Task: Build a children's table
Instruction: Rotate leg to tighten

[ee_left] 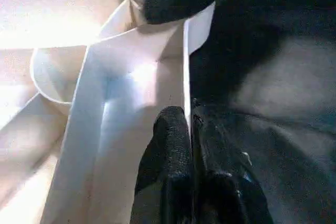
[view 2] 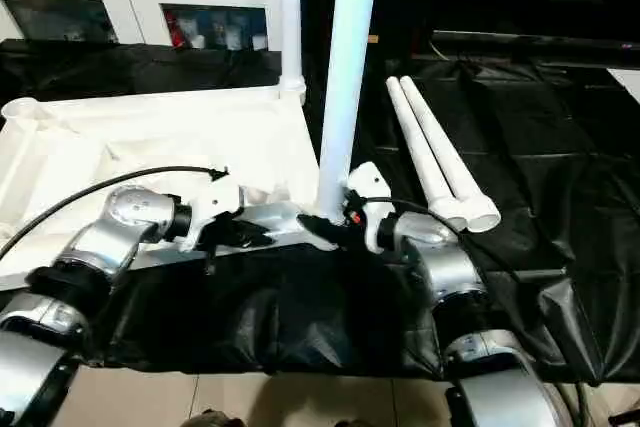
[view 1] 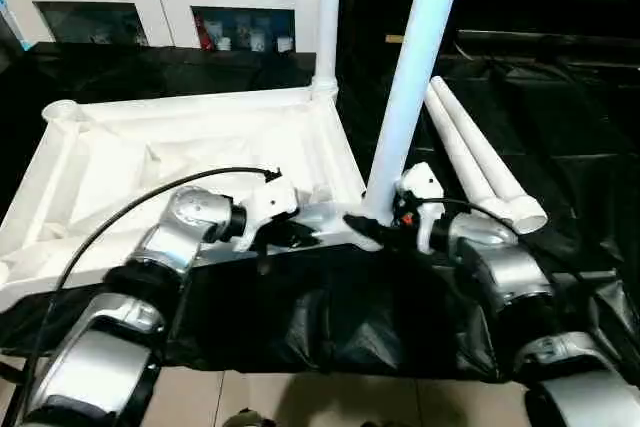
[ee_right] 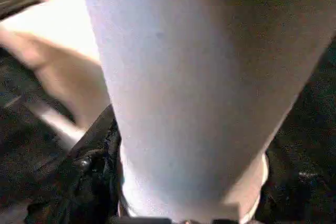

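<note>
Near right corner of the white ribbed plastic tabletop (view 1: pixel 200 162), lying upside down on black sheeting (view 1: pixel 330 317). A long white tube leg (view 1: pixel 415 77) stands at that corner, long axis close to vertical, leaning slightly right toward its top. Its foot sits at the corner socket, just in front of my right gripper (view 1: pixel 385 222).

Right jaws: spread around the base of this leg, one black finger on each side. In the right wrist view the tube (ee_right: pixel 194 87) lies right between them. Whether the pads press on it yet, I cannot tell.

Left gripper (view 1: pixel 290 237): jaws pressed together, pinching the thin near rim wall of the top (ee_left: pixel 185 77), beside that same corner.

What matters next, I judge: the leg's axis against the socket's. The right arm is nearer and must bring the tube plumb and press down along it, while the left steadies the top.

Far right corner: another leg (view 1: pixel 328 12) upright in its socket. Two spare tube legs (view 1: pixel 480 162) lie side by side on the sheet, right of the top, flared ends toward me.
</note>
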### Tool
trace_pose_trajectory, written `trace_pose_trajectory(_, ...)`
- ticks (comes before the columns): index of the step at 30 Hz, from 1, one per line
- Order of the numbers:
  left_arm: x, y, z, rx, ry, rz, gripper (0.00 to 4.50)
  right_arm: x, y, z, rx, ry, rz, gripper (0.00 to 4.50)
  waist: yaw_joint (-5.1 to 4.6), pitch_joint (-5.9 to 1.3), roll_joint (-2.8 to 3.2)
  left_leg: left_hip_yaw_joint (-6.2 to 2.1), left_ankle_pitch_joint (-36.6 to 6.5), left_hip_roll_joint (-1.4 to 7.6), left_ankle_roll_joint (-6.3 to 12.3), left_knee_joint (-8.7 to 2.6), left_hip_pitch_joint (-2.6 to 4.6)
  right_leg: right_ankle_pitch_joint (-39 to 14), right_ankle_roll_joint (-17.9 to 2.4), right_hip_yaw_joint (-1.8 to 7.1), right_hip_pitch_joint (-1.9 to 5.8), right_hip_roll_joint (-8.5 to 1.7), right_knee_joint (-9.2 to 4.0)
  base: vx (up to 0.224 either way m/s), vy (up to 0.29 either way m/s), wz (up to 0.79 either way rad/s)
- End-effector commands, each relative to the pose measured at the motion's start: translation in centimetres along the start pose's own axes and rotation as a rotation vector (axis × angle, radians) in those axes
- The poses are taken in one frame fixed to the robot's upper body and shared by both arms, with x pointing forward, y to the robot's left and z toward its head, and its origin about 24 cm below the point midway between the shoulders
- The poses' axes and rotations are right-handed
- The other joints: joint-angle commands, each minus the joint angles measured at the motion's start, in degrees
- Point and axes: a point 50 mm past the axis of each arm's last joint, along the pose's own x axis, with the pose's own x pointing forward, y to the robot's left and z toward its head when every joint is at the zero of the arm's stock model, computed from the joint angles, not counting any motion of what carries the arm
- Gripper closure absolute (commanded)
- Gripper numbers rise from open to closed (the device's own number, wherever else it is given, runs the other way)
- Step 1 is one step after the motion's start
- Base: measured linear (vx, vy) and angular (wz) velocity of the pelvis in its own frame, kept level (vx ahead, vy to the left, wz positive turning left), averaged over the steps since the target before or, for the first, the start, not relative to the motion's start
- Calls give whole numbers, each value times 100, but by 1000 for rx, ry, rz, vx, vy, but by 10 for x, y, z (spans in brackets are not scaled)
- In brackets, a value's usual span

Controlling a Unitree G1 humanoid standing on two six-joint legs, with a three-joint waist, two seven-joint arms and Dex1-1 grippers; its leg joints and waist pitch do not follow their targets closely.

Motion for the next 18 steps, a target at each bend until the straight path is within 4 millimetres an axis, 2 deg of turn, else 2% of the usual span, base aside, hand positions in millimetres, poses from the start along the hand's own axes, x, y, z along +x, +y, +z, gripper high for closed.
trace_pose_trajectory(1, 14, 1, 6, -30, -3, 70, 450, 5, -3, -13, 59, 61, -158, 173, -12, -372, -18, -233, -907, 447, 120, -399, 123, -1863, -891, 453, 276, -708, -501, 0, 0, 0)
trace_pose_trajectory(2, 22, 1, 11, -51, -12, 112, 450, 10, -2, -16, 104, 66, -239, 173, -13, -383, -14, -242, -961, 449, 75, -401, 136, -1932, -856, 453, 283, -710, -502, 0, 0, 0)
trace_pose_trajectory(5, 44, -4, 25, -100, -36, 179, 450, 23, 7, -19, 212, 65, -374, 173, -16, -383, -6, -225, -1023, 451, 10, -405, 183, -1836, -901, 473, 241, -710, -515, 0, 0, 0)
trace_pose_trajectory(6, 49, -6, 29, -105, -41, 188, 450, 27, 10, -19, 221, 67, -397, 173, -4, -386, 29, -230, -1037, 441, -4, -401, 179, -1811, -927, 470, 254, -720, -519, 0, 0, 0)
trace_pose_trajectory(8, 59, -11, 33, -82, -29, 191, 450, 34, 17, -16, 234, 61, -412, 173, -15, -368, 2, -227, -1113, 434, 51, -410, 164, -1843, -895, 464, 267, -711, -540, 0, 0, 0)
trace_pose_trajectory(10, 63, -13, 35, -66, -24, 185, 450, 39, 21, -13, 228, 47, -411, 173, -20, -347, 14, -238, -1275, 430, 87, -425, 179, -2099, -801, 454, 269, -715, -576, 0, 0, 0)
trace_pose_trajectory(13, 62, -14, 33, -54, -19, 174, 450, 42, 24, -8, 216, 21, -394, 173, -22, -359, 3, -253, -1322, 436, 84, -441, 174, -2193, -738, 455, 290, -723, -579, 0, 0, 0)
trace_pose_trajectory(14, 62, -14, 33, -54, -19, 174, 450, 42, 24, -8, 216, 21, -394, 138, -25, -362, 6, -256, -1322, 443, 80, -446, 171, -2156, -738, 457, 293, -725, -573, 0, 0, 0)
trace_pose_trajectory(16, 60, -14, 31, -35, -23, 157, 450, 43, 24, -5, 216, -1, -379, 138, -31, -363, 9, -261, -1303, 449, 83, -454, 158, -2030, -773, 460, 298, -721, -552, 0, 0, 0)
trace_pose_trajectory(18, 56, -14, 27, -24, -22, 139, 450, 44, 24, -1, 223, -31, -351, 99, -33, -368, 6, -258, -1279, 447, 106, -453, 149, -1954, -804, 465, 308, -730, -540, 0, 0, 0)
